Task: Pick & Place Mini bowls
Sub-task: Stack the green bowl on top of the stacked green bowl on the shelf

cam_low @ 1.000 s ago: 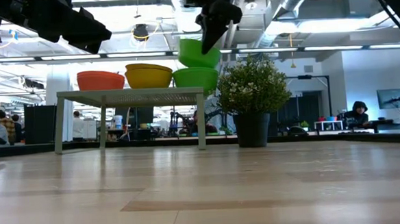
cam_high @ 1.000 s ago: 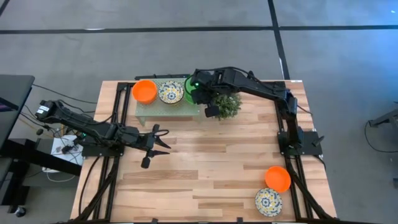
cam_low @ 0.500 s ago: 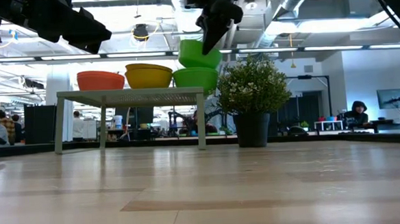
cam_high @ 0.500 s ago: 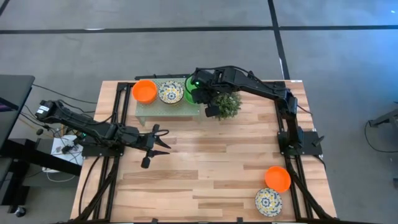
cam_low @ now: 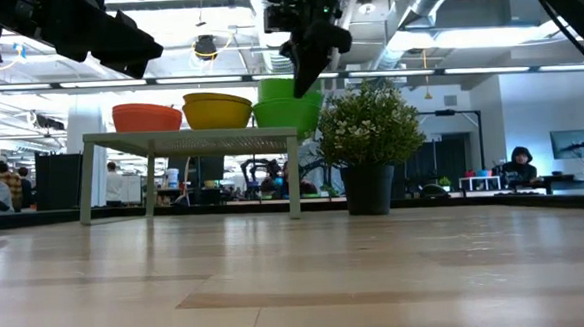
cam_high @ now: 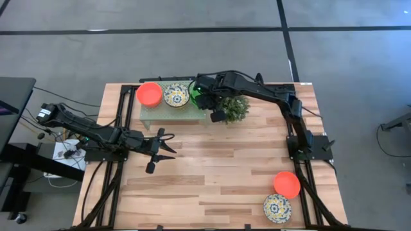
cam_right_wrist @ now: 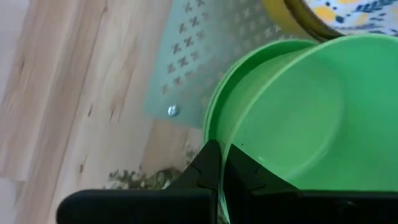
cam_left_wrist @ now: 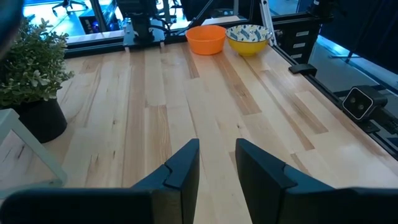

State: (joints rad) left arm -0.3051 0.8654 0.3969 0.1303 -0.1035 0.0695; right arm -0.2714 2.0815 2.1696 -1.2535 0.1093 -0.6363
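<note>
A small pale-green stand [cam_high: 168,113] at the table's far side carries a red-orange mini bowl [cam_high: 149,94], a cream floral mini bowl [cam_high: 176,95] and a green mini bowl [cam_low: 288,116]. My right gripper [cam_low: 301,78] is above the stand's right end, shut on a second green mini bowl [cam_low: 288,88] that sits nested in the first. My left gripper [cam_high: 168,144] hovers open over the left-middle of the table, touching nothing. Another red-orange bowl [cam_high: 286,184] and another floral bowl [cam_high: 277,208] rest on their bases at the near right corner. My right gripper pinches the upper green bowl by its rim [cam_right_wrist: 231,163], one finger inside the bowl and one outside. The fingers [cam_low: 305,63] come from above, slanting down. The bowl sits slightly tilted inside the lower green bowl [cam_right_wrist: 211,124] on the stand.
A bushy potted plant [cam_high: 234,108] stands on the table right beside the stand's right end, under my right arm. Black frame rails [cam_high: 113,122] run along the table's left and right sides. Bare wood [cam_high: 218,167] lies across the table's middle.
My right gripper has moved down, still shut on the green bowl. The bowl, held tilted above the stand before, now sits lower and more level, nested in the other green bowl.
</note>
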